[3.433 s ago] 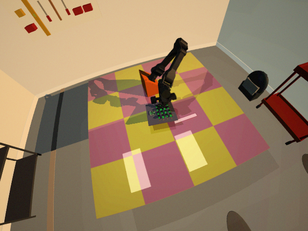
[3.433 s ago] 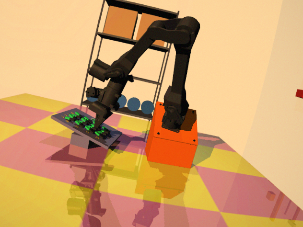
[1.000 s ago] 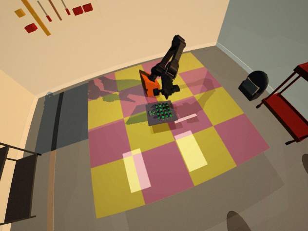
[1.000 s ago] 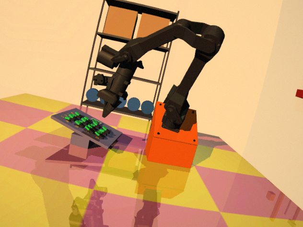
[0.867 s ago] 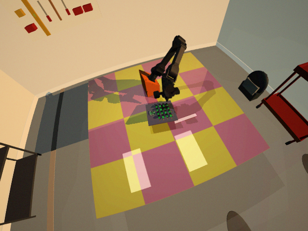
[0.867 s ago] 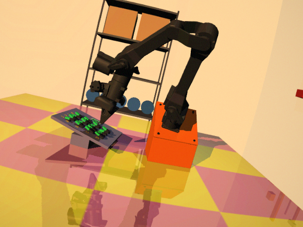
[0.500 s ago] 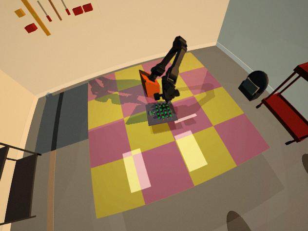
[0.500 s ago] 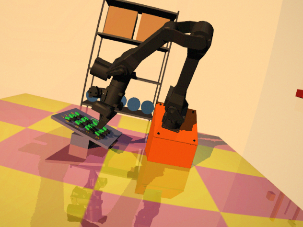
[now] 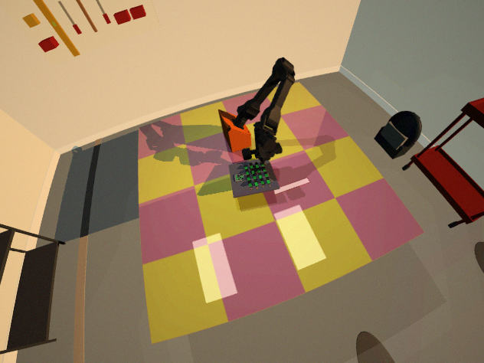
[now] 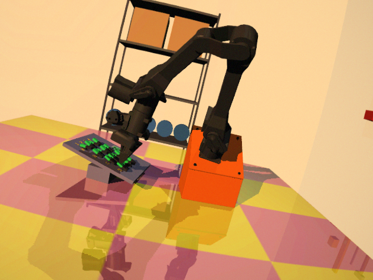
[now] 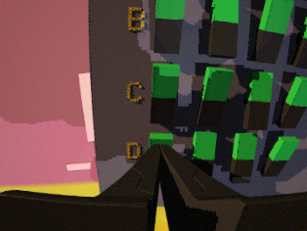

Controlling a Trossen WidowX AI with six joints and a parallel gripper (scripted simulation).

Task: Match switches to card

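The grey tilted panel [image 9: 240, 190] [image 10: 136, 175] [image 11: 109, 98] carries a grid of rocker switches, each with a green far half and a dark near half. My gripper [image 9: 266, 161] [image 10: 121, 162] [image 11: 158, 151] is shut and empty. Its tips are at the first switch of row D [image 11: 161, 139], beside the letter D, and cover its dark near half. Contact cannot be told. The first switch of row C [image 11: 165, 90] stands just beyond, its green darker than that of the third switch of row C [image 11: 260, 88]. The small card [image 9: 238, 178] lies beside the grid; it is out of the wrist view.
The orange base block [image 9: 239, 138] [image 10: 210, 186] carries the arm behind the panel. A grey support [image 10: 97, 173] holds the panel up. A shelf rack [image 10: 168, 49] stands behind the arm in the exterior view. A red cart [image 9: 449, 185] stands far off in the top view.
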